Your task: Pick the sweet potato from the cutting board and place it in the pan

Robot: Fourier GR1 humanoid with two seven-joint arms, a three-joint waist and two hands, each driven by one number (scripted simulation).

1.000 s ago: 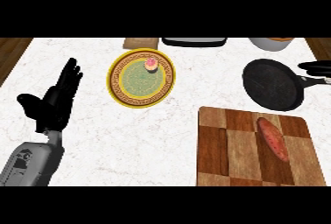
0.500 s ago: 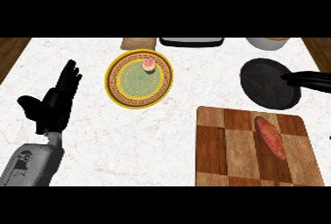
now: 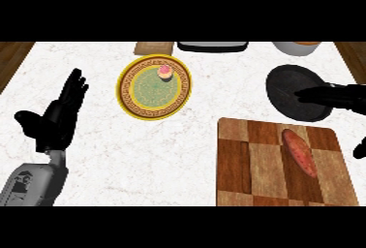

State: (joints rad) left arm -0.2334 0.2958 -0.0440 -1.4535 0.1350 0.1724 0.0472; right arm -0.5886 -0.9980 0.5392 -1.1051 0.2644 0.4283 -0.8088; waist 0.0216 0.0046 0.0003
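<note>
Left hand: my left hand (image 3: 55, 121) rests open at the view's left, fingers straight and pointing up, grey forearm below it.
Plate: a yellow-rimmed plate (image 3: 133, 99) sits toward the middle of the counter (image 3: 107, 169), with a small cupcake (image 3: 164, 71) on it.
Cutting board: the wooden cutting board (image 3: 247, 164) lies at lower right.
Sweet potato: I see the sweet potato (image 3: 298, 152) lying on the board, untouched.
Pan: the dark pan (image 3: 289, 87) sits just beyond the board.
Right hand: my right hand (image 3: 336, 95) enters from the right edge over the pan, fingers extended and parted, holding nothing.
</note>
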